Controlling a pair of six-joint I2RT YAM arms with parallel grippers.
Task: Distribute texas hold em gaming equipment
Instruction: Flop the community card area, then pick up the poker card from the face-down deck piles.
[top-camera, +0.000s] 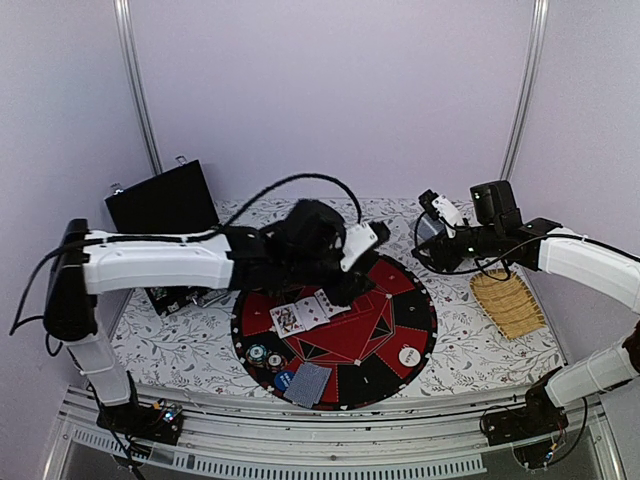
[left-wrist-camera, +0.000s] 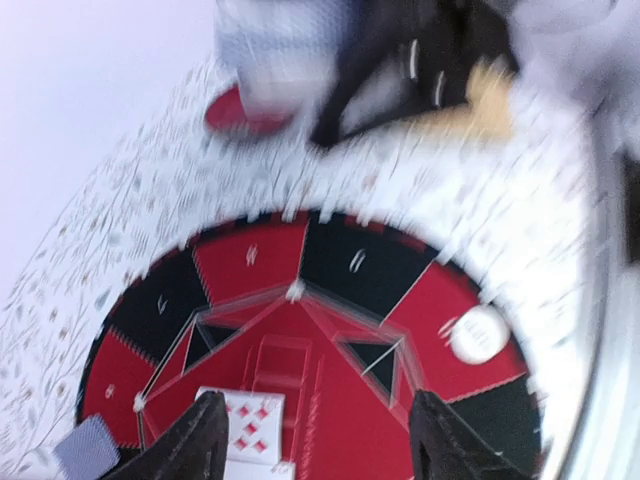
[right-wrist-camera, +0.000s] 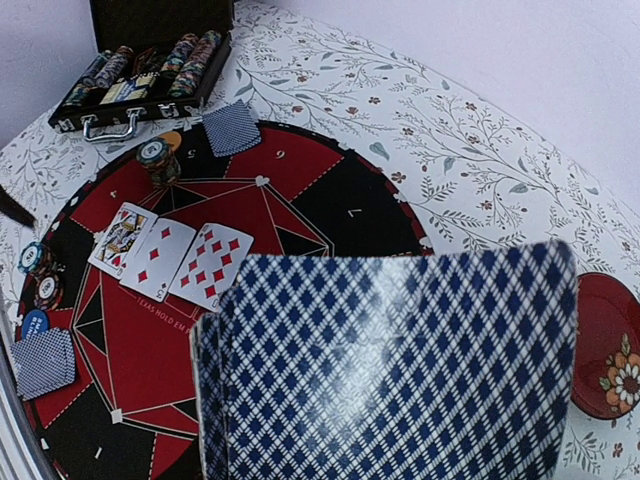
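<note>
Nearest to the left wrist camera are the two dark fingers of the left gripper. They stand apart with nothing between them and hover over the red centre of the round poker mat, just above a face-up card; this view is blurred.

At the far left corner of the worktop sits the open chip case, with rows of chips inside. Beside it, at the far left edge of the mat, lie a face-down pair and a chip stack. At the near left edge of the mat are some loose chips, a blue button disc and a second face-down pair. Three face-up cards lie side by side, left of the centre of the mat. A white button disc rests on the near right part.

Over the far right side of the worktop, the right gripper holds the deck of cards upright, with the checked backs to its camera. Its fingers are hidden behind the deck. A dark red plate and a straw mat lie on that side.

The step in hand seems to be the dealing of the board cards. To do it well, I think the left gripper should rise straight, so it does not drag the row. It should then pinch only the top card of the deck by its edge. The right arm must keep the deck quiet meanwhile.
</note>
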